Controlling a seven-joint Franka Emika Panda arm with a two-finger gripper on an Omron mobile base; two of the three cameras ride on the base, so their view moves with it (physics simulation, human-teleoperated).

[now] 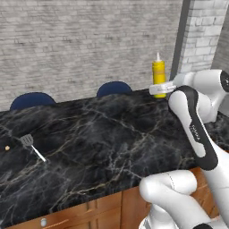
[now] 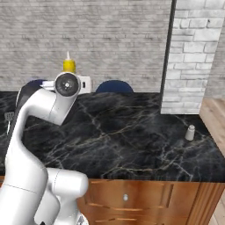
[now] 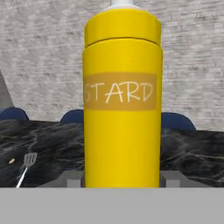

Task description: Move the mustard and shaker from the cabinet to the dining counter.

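You had the mustard (image 3: 121,100) standing straight up in your gripper (image 1: 160,88), with one finger pressed on each side of the yellow bottle, above the dining counter (image 1: 103,134) well to the left of the white brick post (image 2: 186,57). The shaker (image 2: 190,132) stood by itself on the black top, close to the foot of that post and well apart from the bottle. A small spatula (image 1: 31,145) lay on the counter far off on the other side, and three blue chairs (image 1: 114,88) sat behind the counter by the grey brick wall (image 1: 85,40).

Upright mustard (image 1: 158,72) in the gripper (image 1: 160,88) above the dining counter (image 1: 103,134).
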